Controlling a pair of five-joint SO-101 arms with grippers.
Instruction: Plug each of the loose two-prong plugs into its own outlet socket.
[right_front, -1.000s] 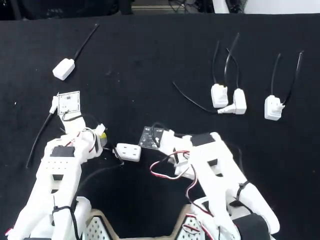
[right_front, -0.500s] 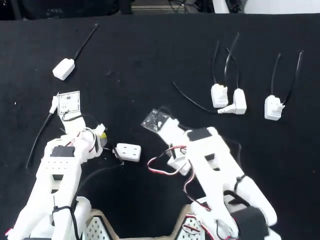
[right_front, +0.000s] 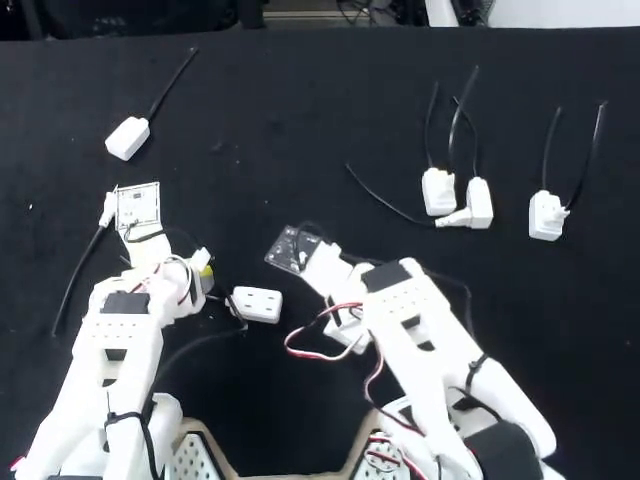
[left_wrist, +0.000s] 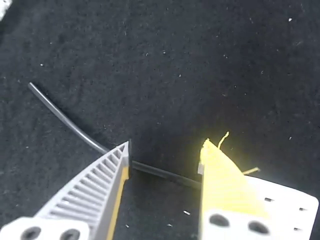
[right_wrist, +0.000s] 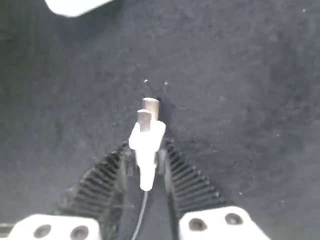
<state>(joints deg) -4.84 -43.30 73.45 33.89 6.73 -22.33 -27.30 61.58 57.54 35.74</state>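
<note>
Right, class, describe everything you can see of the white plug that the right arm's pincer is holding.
The plug is small, white and looks like plastic, with two stubby round metal prongs close together at its front. The right pincer is shut on its narrow body, with a ribbed black finger pressing on each side. The prongs point away from the pincer, toward the black table cover. A thin cord runs back from its rear between the fingers.

The high camera looks down over the table (right_front: 300, 120); wrist cameras sit close behind the left gripper (left_wrist: 166, 145) and right gripper (right_wrist: 145, 149), facing that table.
</note>
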